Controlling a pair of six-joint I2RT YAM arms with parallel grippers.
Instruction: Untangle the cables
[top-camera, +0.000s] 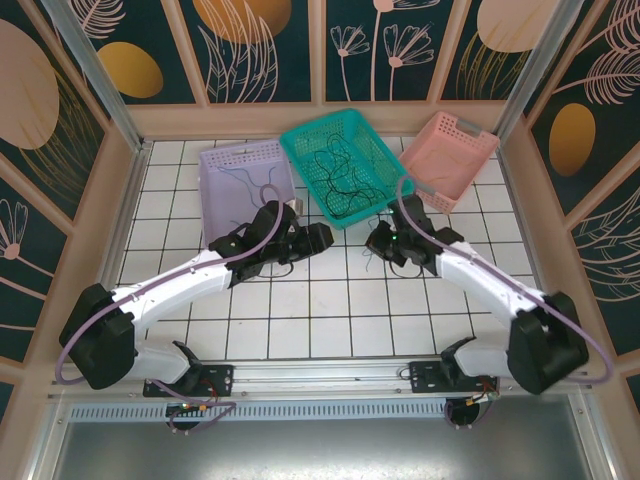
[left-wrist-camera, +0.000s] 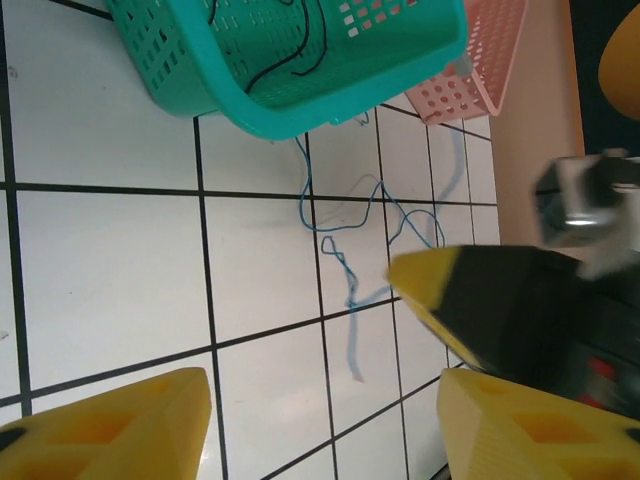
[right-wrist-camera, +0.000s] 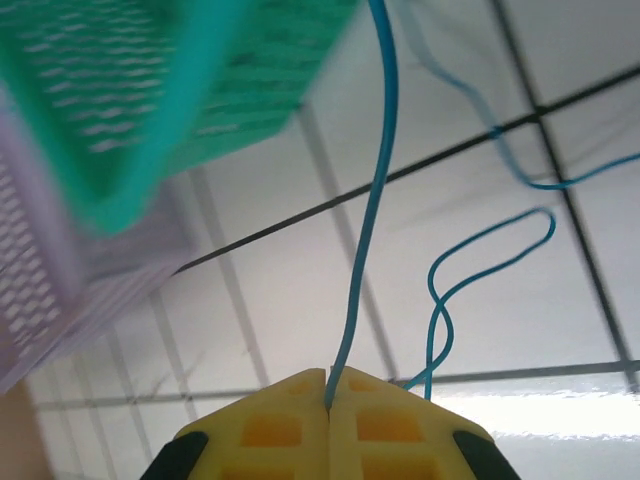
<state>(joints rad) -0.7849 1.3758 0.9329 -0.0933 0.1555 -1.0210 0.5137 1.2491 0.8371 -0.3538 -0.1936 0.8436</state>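
Blue cable (left-wrist-camera: 352, 345) lies in loose loops on the tiled counter (left-wrist-camera: 100, 270) beside the teal basket (left-wrist-camera: 230, 105). Right tool (right-wrist-camera: 328, 385) is clamped on one strand. Left tool (left-wrist-camera: 325, 430) is spread wide, holding nothing. Black cables (top-camera: 338, 160) lie inside the basket.

Bright even light; teal basket (right-wrist-camera: 150, 90) blurred in right wrist view; glare on tiles (right-wrist-camera: 540, 415)

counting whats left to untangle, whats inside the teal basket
Thin black wires lie loose inside the teal basket. Its near wall hides part of the floor in the left wrist view.
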